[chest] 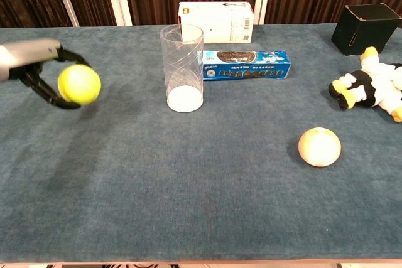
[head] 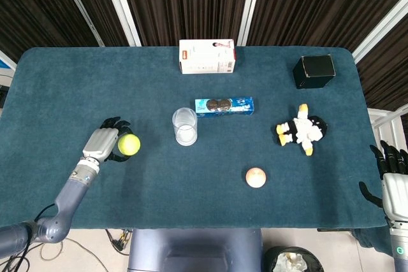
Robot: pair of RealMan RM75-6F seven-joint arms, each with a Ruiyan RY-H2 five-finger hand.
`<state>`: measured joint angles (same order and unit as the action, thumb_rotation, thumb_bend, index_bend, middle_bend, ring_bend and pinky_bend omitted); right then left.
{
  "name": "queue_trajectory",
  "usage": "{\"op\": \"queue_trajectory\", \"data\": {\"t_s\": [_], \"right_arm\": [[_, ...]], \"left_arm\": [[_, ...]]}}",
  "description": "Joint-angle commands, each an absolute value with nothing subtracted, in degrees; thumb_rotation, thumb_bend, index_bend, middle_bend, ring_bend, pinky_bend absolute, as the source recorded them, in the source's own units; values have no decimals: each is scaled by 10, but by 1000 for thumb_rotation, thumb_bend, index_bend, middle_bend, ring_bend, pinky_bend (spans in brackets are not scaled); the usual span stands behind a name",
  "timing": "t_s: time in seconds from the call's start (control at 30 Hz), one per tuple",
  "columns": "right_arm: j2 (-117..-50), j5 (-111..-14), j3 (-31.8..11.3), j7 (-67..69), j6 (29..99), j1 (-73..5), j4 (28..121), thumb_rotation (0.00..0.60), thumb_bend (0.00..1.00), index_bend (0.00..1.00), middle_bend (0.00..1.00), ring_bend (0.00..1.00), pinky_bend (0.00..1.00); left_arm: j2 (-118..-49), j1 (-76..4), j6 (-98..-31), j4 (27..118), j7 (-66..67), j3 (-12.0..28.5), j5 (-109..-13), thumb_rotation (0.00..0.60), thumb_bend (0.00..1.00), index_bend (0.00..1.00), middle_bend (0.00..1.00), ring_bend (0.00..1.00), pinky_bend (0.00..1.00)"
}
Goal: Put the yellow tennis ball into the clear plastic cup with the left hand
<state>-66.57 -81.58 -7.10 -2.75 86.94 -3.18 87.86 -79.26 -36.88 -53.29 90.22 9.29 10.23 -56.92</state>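
My left hand [head: 104, 144] [chest: 39, 67] grips the yellow tennis ball [head: 129, 145] [chest: 79, 84] and holds it above the cloth at the table's left side. The clear plastic cup [head: 185, 126] [chest: 183, 68] stands upright and empty near the table's middle, to the right of the ball. My right hand [head: 394, 176] hangs past the table's right front corner, its fingers spread with nothing in them; the chest view does not show it.
A blue biscuit box [head: 224, 106] lies just behind and right of the cup. A white carton [head: 207, 56] stands at the back, a black box [head: 313, 71] at the back right. A plush penguin [head: 301, 130] and a small pale ball [head: 255, 177] lie to the right.
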Motion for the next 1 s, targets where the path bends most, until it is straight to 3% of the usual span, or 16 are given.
{"op": "queue_trajectory", "data": {"t_s": [0.03, 0.3, 0.5, 0.8, 1.0], "right_arm": [[-667, -816, -71, -29, 869, -32, 879, 600, 352, 132, 35, 47, 0], [-667, -814, -72, -30, 871, -31, 879, 600, 352, 133, 35, 47, 0], [-668, -808, -74, -31, 867, -32, 877, 600, 352, 132, 35, 47, 0], [-671, -794, -81, -33, 867, -32, 869, 600, 352, 132, 35, 47, 0], [-666, -789, -87, -23, 875, -27, 869, 600, 352, 132, 35, 47, 0]], "left_arm": [[-756, -371, -551, 955, 76, 135, -586, 600, 313, 481, 184, 0, 0], [-729, -418, -577, 1044, 144, 194, -536, 600, 314, 490, 185, 0, 0], [-753, -489, -597, 1067, 263, 215, -459, 600, 313, 500, 185, 0, 0], [-837, -592, -655, 1029, 392, 240, -352, 600, 313, 500, 185, 0, 0], [-870, -623, -681, 997, 432, 233, -327, 600, 311, 501, 184, 0, 0]]}}
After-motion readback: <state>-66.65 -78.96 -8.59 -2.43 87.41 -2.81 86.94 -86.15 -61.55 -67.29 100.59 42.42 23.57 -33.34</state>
